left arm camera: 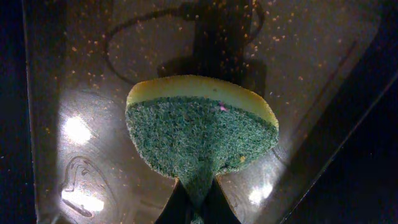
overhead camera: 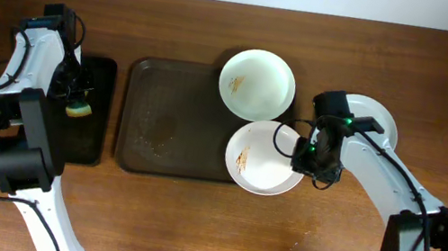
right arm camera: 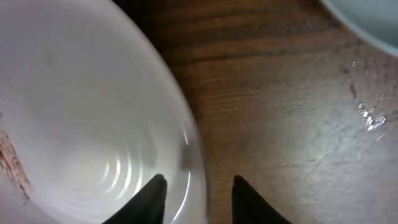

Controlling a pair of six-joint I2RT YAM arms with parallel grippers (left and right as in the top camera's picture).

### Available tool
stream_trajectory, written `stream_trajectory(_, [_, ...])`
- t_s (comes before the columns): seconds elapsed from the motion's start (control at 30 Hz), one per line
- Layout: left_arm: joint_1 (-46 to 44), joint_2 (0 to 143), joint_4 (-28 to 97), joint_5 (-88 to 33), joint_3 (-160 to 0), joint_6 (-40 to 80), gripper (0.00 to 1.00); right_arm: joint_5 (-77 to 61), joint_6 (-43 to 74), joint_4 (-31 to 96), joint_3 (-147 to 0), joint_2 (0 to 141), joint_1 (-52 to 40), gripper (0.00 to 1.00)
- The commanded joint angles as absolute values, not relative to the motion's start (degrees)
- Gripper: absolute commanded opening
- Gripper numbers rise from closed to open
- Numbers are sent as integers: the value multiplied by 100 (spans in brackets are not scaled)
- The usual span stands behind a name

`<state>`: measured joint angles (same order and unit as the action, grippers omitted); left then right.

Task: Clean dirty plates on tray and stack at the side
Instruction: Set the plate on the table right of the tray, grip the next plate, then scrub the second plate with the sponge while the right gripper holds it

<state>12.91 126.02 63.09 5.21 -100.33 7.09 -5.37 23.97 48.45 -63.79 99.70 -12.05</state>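
1. The tray (overhead camera: 172, 121) lies mid-desk (overhead camera: 188, 229). Its left and middle floor is bare but for specks, and open wood runs along its near side.
2. The far plate (overhead camera: 256, 84) overlaps the tray's far right corner. The near plate (overhead camera: 266, 157) overhangs its right edge. The third plate (overhead camera: 381, 115) sits on the desk further right, partly under the right arm.
3. All three plates are white. The far and near plates carry orange-brown smears.
4. The right jaws stand open astride the near plate's rim, one finger (right arm camera: 155, 196) inside and the other over wood.
5. The left jaws grip a green-and-yellow sponge (left arm camera: 199, 137) over the black tray (overhead camera: 92, 140).
6. An embossed mark (left arm camera: 81, 177) on the black tray cannot be read.
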Motion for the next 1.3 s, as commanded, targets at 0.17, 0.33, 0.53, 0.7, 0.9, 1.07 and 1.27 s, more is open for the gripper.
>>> stream_trajectory(0.17, [1330,12571,6302,580,-10020,683,1,-1223,2993,4416,-6622,10022,-2386,4])
stream_trajectory(0.33, [1330,12571,6302,541,-10020,681,1,-939,4630,2154,-6624,10610,-3361,4])
stream_trajectory(0.53, [1330,12569,6302,307,-10022,681,1,-982,4646,1761,-6766,11139,-3557,39])
stream_trajectory(0.7, [1330,12567,7067,211,-10720,666,1,-377,4178,1754,-7011,11201,-3557,20])
stream_trajectory(0.9, [1330,12648,6901,456,-10753,425,1,-574,4066,1774,-7225,11493,-3557,4])
stream_trajectory(1.07, [1330,12669,5413,454,-9426,620,1,-576,3938,1776,-7225,11493,-3557,4])
stream_trajectory(1.27, [1330,12617,5975,-58,-9854,285,1,-633,3085,2615,-7859,11491,-3551,4])
